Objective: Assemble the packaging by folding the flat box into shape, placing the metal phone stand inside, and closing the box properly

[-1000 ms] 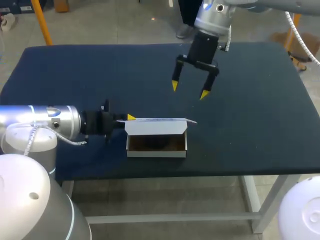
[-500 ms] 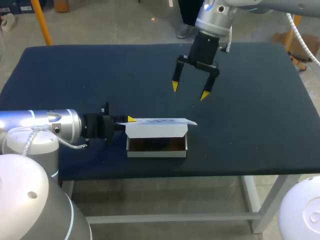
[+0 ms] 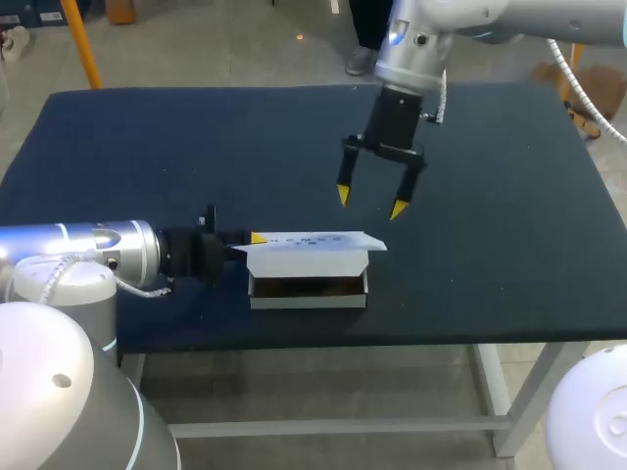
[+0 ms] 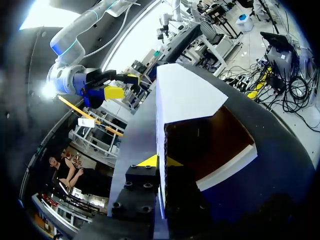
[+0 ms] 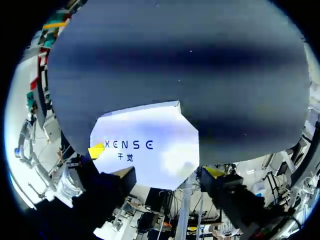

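Two arms in play: the left gripper [image 3: 257, 238] sits low at the left, fingers pinched narrow on the left end of the lid [image 3: 312, 244]. The lid tilts over the open white box [image 3: 307, 291] by the table's [image 3: 147, 157] near edge. Just beyond the box hangs the right gripper [image 3: 370, 202], fingers spread wide and holding nothing.

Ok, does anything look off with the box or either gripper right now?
Nothing stands out. The box sits square and undamaged near the front edge of the table, its lid partly open, pinched at one end by the left gripper. The right gripper hangs open above it, touching nothing.
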Robot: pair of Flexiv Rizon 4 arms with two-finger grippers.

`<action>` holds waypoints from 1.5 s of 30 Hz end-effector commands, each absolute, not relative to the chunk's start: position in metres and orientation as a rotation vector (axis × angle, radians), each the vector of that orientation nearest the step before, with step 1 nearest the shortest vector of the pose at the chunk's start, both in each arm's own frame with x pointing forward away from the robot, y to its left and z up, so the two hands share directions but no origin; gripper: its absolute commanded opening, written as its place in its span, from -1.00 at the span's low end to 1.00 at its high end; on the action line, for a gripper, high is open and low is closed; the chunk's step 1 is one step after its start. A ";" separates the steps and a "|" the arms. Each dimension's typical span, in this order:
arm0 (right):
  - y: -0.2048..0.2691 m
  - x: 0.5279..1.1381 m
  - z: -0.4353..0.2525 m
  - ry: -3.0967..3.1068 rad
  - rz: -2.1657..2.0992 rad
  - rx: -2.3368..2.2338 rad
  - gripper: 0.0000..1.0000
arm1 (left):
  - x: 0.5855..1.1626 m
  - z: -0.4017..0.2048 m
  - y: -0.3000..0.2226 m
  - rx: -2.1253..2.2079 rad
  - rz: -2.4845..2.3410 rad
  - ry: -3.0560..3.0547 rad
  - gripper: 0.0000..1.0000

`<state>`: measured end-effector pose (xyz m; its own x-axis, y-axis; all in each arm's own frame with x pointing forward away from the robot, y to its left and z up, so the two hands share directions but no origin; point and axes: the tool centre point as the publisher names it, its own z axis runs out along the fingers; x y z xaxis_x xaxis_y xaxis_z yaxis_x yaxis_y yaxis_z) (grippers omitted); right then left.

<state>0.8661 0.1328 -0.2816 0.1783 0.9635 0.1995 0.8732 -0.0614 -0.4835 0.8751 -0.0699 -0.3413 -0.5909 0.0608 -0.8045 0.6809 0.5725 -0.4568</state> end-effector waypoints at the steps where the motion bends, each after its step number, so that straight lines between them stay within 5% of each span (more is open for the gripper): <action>1: 0.129 0.854 -0.290 -1.767 0.177 -1.922 0.63 | 0.874 -0.346 -0.070 0.597 -1.024 2.020 -1.00; 10: 0.129 0.847 -0.304 -1.790 0.150 -1.888 -0.01 | 0.874 -0.348 -0.070 0.596 -1.021 2.015 -1.00; 45: 0.133 0.830 -0.335 -1.861 0.120 -1.818 -0.16 | 0.867 -0.354 -0.071 0.609 -0.990 1.987 -1.00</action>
<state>0.8320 0.1335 -0.3349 0.0478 0.9509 0.3058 0.9019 0.0905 -0.4223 0.8703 -0.0702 -0.3491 -0.5546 0.0659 -0.8295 0.7017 0.5728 -0.4236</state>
